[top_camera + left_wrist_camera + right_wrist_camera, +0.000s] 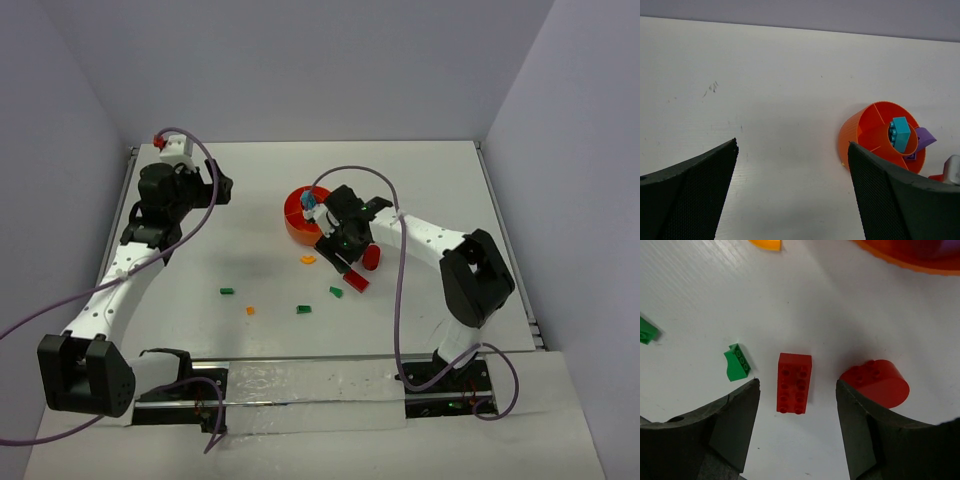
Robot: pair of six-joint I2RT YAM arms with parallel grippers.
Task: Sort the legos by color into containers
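Observation:
The orange divided bowl [294, 224] stands mid-table with a teal block [309, 203] on its hub; the left wrist view shows the bowl [860, 131], the teal block [901, 132] and a purple block [925, 137] in it. A red brick [794, 383] lies flat between the open fingers of my right gripper [798, 385], untouched. A red round piece [876, 383] lies just right of it, a green brick [737, 363] just left. My right gripper [352, 268] hovers over the red brick [356, 282]. My left gripper [222, 188] is open and empty, left of the bowl.
Small green bricks [227, 292] [304, 309] [337, 292] and orange pieces [309, 260] [250, 310] lie scattered on the white table in front of the bowl. Grey walls close the table at the back and sides.

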